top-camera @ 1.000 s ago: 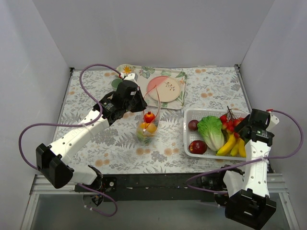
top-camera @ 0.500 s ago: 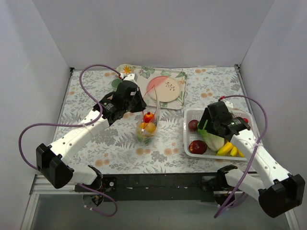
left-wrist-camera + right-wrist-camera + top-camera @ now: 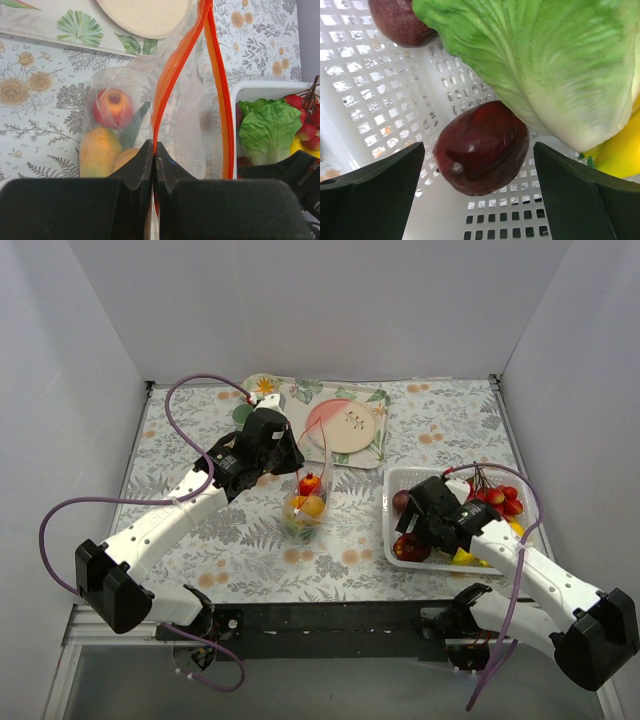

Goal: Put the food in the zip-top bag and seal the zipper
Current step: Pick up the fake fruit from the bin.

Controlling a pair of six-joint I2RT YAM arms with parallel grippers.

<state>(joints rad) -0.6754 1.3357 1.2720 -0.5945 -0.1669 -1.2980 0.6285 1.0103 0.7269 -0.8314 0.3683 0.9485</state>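
Step in hand: we judge that we are fetching the next fruit, with the bag part-filled and its mouth not yet sealed.
Left gripper [image 3: 153, 156]: fingers pressed together on one side of the red-orange zipper strip [image 3: 172, 70], holding the mouth up and apart.
Zip-top bag: the clear floppy plastic zip-top bag [image 3: 305, 508] stands on the floral-print table [image 3: 200, 540] between the arms; a red-and-yellow toy fruit [image 3: 112, 107] and a yellow toy fruit [image 3: 99, 152] lie inside.
Right gripper [image 3: 477, 167]: fingers spread wide, one on each side of the dark red toy apple [image 3: 481, 145], not touching it.
Apple's place: in the white slotted plastic basket [image 3: 370, 65], tucked against the green toy lettuce [image 3: 545, 60].
Next move: we think the fingers must drop lower, close on the apple without catching the lettuce leaf, then carry it to the held-open mouth.
Writing: we can read no brand, label or lettering anywhere.
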